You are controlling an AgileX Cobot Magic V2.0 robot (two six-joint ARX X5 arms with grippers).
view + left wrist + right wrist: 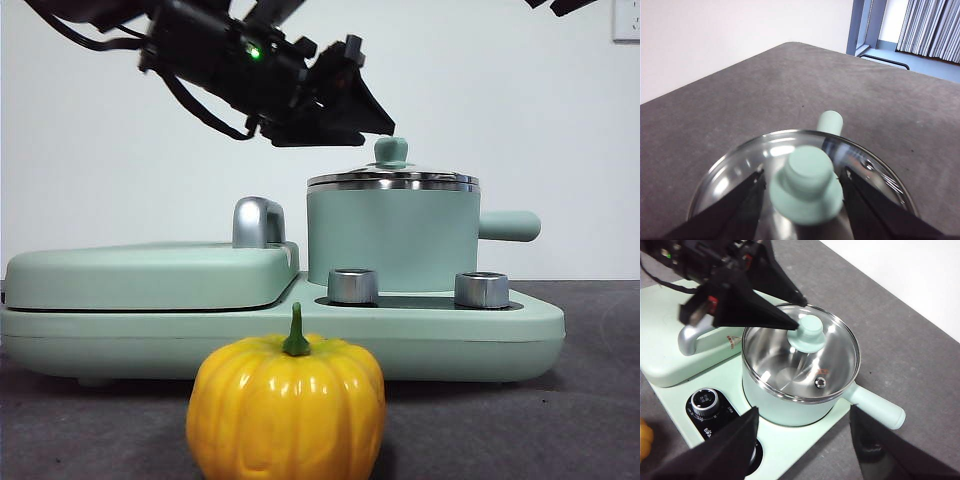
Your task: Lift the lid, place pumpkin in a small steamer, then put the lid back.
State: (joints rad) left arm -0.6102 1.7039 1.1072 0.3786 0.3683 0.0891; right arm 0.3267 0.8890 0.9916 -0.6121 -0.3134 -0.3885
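Glossy plastic pumpkin [286, 408], glass lid [801, 360] with shiny steel rim, matt grey cloth table [790, 80].

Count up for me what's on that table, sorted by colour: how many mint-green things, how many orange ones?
Mint-green: 3, the small steamer, the lid by its knob, the flat grill unit.
Yellow-orange: 1, the pumpkin.
Silver dials on the unit: 2.
Black: 2, the left pincer nearing the knob, the right pincer waiting above.
Total: 8.

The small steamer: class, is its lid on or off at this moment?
On. The lid sits level on the small steamer, rims meeting; the left gripper nears its knob, jaws open.
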